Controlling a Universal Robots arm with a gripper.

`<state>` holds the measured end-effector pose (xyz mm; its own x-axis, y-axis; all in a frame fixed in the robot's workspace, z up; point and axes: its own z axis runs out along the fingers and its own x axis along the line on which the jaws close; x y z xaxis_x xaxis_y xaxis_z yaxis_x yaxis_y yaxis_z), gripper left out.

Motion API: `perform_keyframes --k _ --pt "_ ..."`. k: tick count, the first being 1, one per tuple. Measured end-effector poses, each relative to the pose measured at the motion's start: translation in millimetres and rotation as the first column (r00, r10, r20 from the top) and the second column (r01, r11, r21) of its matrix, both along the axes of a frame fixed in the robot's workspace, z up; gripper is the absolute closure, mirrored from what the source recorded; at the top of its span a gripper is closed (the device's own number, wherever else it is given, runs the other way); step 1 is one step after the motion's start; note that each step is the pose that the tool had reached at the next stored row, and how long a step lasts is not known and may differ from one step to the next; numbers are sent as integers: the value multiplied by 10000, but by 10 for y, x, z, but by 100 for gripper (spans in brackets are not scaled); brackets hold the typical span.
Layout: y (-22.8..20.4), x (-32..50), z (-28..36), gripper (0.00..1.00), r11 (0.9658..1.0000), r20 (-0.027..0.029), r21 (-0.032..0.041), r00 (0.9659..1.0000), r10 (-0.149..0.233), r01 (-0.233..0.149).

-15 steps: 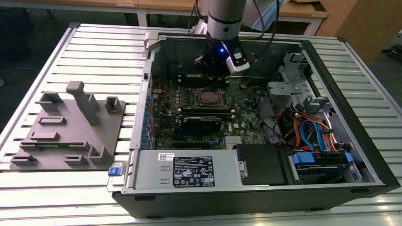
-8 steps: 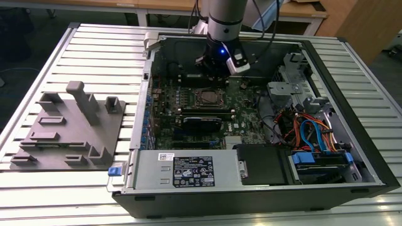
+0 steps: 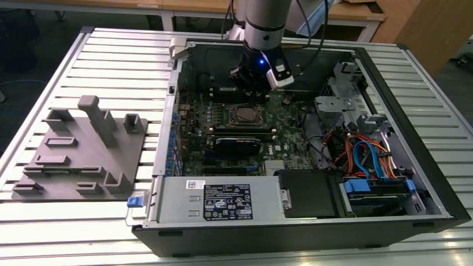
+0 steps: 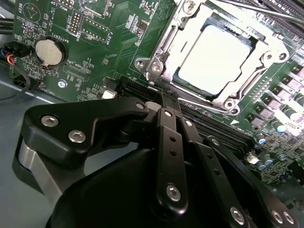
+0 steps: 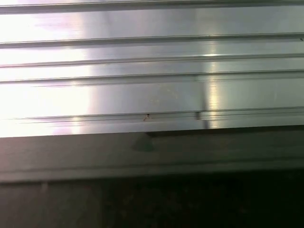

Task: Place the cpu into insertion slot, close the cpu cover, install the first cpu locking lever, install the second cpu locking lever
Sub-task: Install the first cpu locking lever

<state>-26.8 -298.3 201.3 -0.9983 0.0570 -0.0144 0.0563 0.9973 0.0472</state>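
In the second wrist view the cpu (image 4: 213, 59) lies flat in the insertion slot, its silver-grey top showing through the square cut-out of the cpu cover (image 4: 167, 54). The cover lies down over it. My gripper (image 4: 167, 100) hangs just off the socket's corner, its black fingers (image 4: 164, 123) pressed together with nothing between them. In the exterior view the gripper (image 3: 250, 83) hovers over the motherboard, just beyond the insertion slot (image 3: 244, 115). I cannot tell how the locking levers stand.
The open computer case (image 3: 414, 166) lies on a slatted aluminium table (image 3: 111, 55). A grey fixture block (image 3: 81, 149) stands at the exterior view's left. Memory slots (image 4: 213, 128) and a coin battery (image 4: 49, 51) are near the fingers. Cables (image 3: 362, 155) crowd the case's right side.
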Motion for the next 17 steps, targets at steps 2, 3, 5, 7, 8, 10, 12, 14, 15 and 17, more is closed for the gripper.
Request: perform_keyframes --k 2,3,5,7,8,10,12,14,15,17 --pt "0 2 -1 90 10000 0 1 10000 0 0" --pt "1 2 0 90 10000 1 3 10000 0 0" --pt "1 3 5 90 10000 2 3 10000 0 0" --pt "0 3 16 90 10000 2 3 10000 0 0" --pt "0 3 21 90 10000 1 3 10000 0 0" --pt "1 3 23 90 10000 3 5 10000 0 0" --pt "1 5 23 90 10000 2 4 10000 1 -1" --pt "0 9 18 90 10000 1 3 10000 2 -2" --pt "0 10 14 90 10000 1 3 10000 1 -1" --pt "0 10 8 90 10000 0 1 10000 -1 1"
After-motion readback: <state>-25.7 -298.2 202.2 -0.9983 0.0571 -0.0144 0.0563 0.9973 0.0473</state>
